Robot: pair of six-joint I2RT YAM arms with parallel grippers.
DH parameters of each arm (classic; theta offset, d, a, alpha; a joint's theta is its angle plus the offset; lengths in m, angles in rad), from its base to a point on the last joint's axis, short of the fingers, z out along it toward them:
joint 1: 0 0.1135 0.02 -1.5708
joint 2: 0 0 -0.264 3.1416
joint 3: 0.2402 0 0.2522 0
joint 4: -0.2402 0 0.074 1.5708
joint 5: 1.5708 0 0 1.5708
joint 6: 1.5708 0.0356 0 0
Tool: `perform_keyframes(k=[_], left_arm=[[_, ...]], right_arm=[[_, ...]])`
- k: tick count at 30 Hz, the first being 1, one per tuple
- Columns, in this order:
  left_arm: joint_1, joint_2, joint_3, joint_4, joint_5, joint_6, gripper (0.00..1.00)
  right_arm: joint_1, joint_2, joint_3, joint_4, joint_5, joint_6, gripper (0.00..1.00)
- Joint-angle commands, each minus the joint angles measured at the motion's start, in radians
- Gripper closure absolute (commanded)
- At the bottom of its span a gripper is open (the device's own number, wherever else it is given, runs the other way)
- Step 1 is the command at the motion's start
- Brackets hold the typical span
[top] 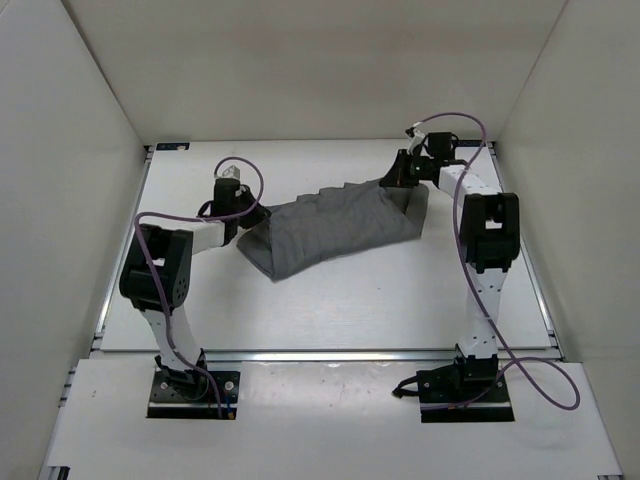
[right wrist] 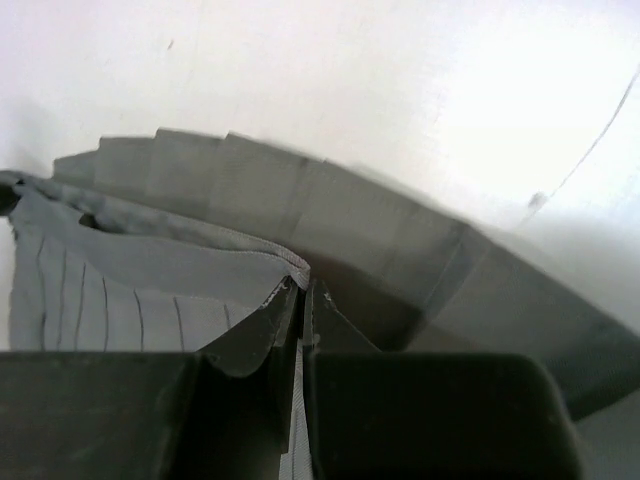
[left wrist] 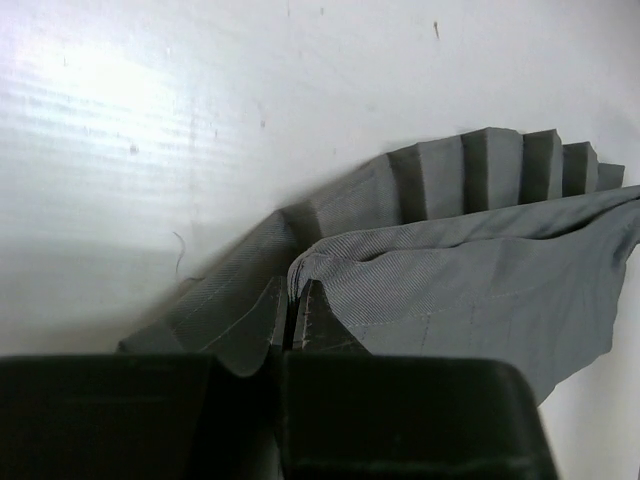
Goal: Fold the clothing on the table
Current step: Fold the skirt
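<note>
The clothing (top: 330, 232) is a dark grey pleated garment stretched across the middle of the white table (top: 330, 310). My left gripper (top: 243, 208) is shut on its left edge; in the left wrist view the band edge of the clothing (left wrist: 430, 290) is pinched between the fingertips of that gripper (left wrist: 290, 300), with the pleated hem fanned out behind. My right gripper (top: 397, 178) is shut on the right end. In the right wrist view the seamed edge of the clothing (right wrist: 160, 260) is clamped at the gripper (right wrist: 303, 290), the upper layer lifted off the pleated lower layer.
White enclosure walls (top: 70, 150) stand on three sides. Metal rails (top: 330, 353) edge the table in front of the arm bases. Purple cables (top: 545, 385) loop by each arm.
</note>
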Motion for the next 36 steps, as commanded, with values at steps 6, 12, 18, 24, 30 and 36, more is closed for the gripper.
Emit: perform_keyframes(k=[6,12,18,24,30,36], left_arm=[[0.034,0.087,0.124,-0.030,-0.029,0.024,0.91],[0.038,0.112,0.142,-0.058,-0.029,0.039,0.86],[0.045,0.136,0.168,-0.111,-0.016,0.064,0.82],[0.036,0.110,0.150,-0.138,0.002,0.096,0.81],[0.013,0.061,0.121,-0.228,0.028,0.162,0.83],[0.021,0.032,0.095,-0.182,0.062,0.159,0.66]], right_arm=[[0.011,0.285,0.558,-0.356,0.193,-0.008,1.00],[0.020,0.419,0.712,-0.530,0.281,0.005,1.00],[0.038,0.390,0.705,-0.655,0.422,-0.003,1.00],[0.074,0.173,0.383,-0.664,0.515,-0.014,1.00],[0.089,-0.225,-0.218,-0.424,0.517,0.006,1.00],[0.041,-0.175,-0.136,-0.481,0.477,-0.058,1.00]])
